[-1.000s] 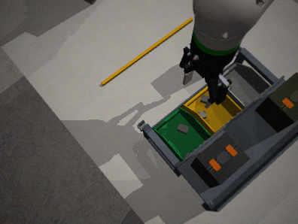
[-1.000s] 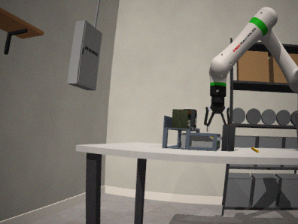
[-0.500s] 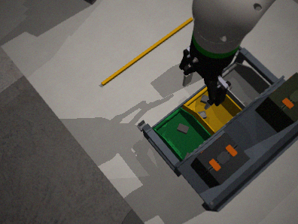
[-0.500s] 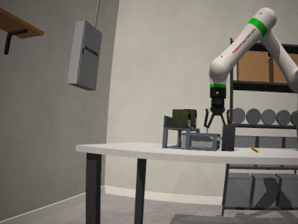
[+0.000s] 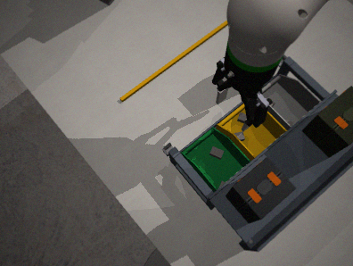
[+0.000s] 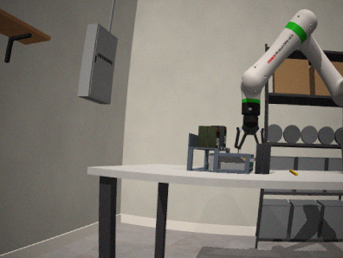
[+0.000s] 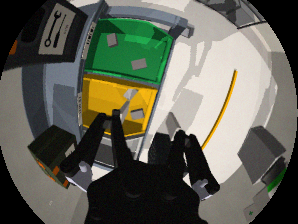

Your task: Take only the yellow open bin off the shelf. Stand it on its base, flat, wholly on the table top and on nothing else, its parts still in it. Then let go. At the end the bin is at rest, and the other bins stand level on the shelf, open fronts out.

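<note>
table [image 5: 111,58]: shelf [image 5: 214,196], yellow rod [image 5: 174,62]

- Red lettering is seen running along the white forearm link of the arm [image 6: 277,48] in the exterior view; it is too small to be read.
- A dark line of print is seen across the grey wall cabinet [image 6: 98,64]; it cannot be made out.
- A white wrench-and-screwdriver sign is shown on a dark panel [image 7: 56,24] in the wrist view.
- No numbers are readable anywhere.
</note>
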You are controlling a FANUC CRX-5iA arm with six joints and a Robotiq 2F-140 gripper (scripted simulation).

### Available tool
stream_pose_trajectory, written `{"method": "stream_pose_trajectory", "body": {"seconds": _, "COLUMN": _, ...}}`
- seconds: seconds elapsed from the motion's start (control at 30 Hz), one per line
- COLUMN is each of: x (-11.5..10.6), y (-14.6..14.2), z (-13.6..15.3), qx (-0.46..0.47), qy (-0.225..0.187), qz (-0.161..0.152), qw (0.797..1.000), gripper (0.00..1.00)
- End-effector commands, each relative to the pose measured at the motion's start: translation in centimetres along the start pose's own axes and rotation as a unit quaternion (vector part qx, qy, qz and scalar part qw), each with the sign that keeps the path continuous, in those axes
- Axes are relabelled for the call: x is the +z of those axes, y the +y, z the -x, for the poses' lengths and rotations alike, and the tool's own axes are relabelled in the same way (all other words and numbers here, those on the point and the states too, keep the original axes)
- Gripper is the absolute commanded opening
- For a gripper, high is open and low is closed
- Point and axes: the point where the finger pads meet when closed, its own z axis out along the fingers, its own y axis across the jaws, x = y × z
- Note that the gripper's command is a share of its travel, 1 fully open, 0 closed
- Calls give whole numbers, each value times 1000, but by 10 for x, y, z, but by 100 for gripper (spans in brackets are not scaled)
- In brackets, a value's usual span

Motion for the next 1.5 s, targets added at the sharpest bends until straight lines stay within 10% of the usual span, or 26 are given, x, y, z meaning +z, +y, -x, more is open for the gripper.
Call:
{"method": "stream_pose_trajectory", "body": {"seconds": 0.0, "x": 0, "y": 0, "z": 0, "qx": 0, "qy": 0, "qz": 0, "qw": 1000, "gripper": 57}}
{"method": "stream_pose_trajectory", "body": {"seconds": 1.4, "x": 5, "y": 0, "z": 0, "qx": 0, "qy": 0, "qz": 0, "qw": 1000, "gripper": 57}}
{"method": "stream_pose_trajectory", "body": {"seconds": 1.43, "x": 5, "y": 0, "z": 0, "qx": 0, "qy": 0, "qz": 0, "qw": 1000, "gripper": 0}}
{"method": "stream_pose_trajectory", "body": {"seconds": 1.47, "x": 5, "y": 0, "z": 0, "qx": 0, "qy": 0, "qz": 0, "qw": 1000, "gripper": 0}}
